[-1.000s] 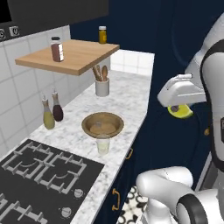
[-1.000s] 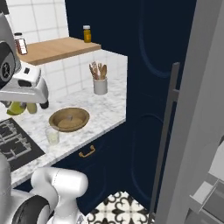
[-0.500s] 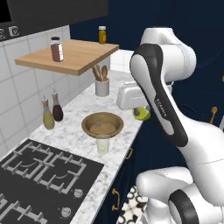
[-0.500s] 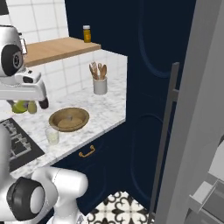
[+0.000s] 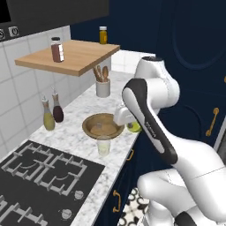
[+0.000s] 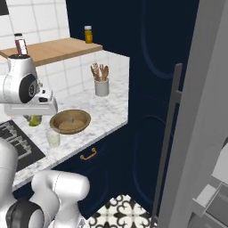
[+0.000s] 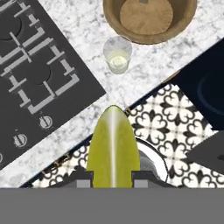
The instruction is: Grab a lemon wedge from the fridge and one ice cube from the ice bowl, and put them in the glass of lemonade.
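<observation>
Hand view: hand pinches the lemon wedge between its tips, above the counter edge and patterned floor. Glass of lemonade stands on the counter just beside the ice bowl; cooktop lies on the glass's other side.

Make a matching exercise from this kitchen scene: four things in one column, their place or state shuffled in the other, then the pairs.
1. lemon wedge
2. glass of lemonade
3. ice bowl
4. utensil crock

A. white, holds wooden spoons
B. clamped in the gripper
C. brown, wide, on the marble counter
D. clear, between bowl and hob

Pairs: 1-B, 2-D, 3-C, 4-A
</observation>
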